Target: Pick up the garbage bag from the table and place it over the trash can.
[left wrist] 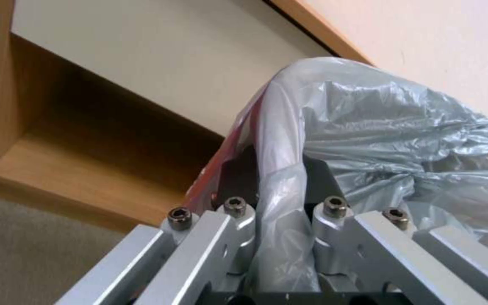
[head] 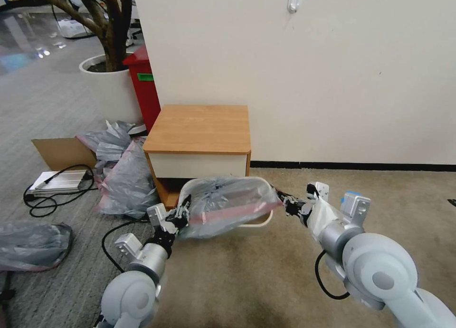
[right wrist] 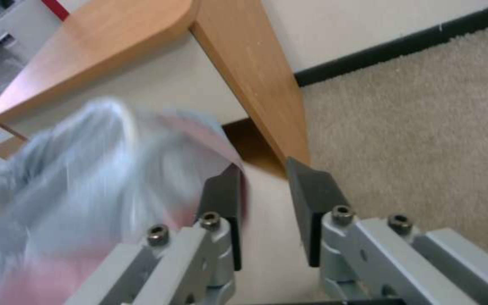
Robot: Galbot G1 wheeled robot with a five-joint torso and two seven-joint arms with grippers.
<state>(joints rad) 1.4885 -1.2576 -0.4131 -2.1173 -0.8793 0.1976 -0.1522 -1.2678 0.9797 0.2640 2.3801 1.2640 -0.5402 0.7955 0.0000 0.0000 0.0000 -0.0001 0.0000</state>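
The garbage bag point(head: 223, 204), translucent grey with a pink-red band, lies stretched over the cream trash can point(head: 259, 225), which stands on the carpet right in front of the table point(head: 199, 128). My left gripper point(head: 182, 215) is at the bag's left end, shut on a fold of the plastic point(left wrist: 278, 169) that runs between its dark fingers point(left wrist: 238, 176). At the bag's right end my right gripper point(head: 285, 204) is open. In the right wrist view the blurred bag point(right wrist: 103, 169) lies beside one pad point(right wrist: 224, 197) of that gripper point(right wrist: 264, 190), outside the gap. The tabletop is bare.
Dark grey plastic sacks point(head: 126, 181) lie left of the table, another one point(head: 33, 245) at the far left. A cardboard piece point(head: 59, 152), a silver box with black cables point(head: 59, 181), a red bin point(head: 142, 86) and a white planter point(head: 107, 88) stand behind them. The wall runs behind the table.
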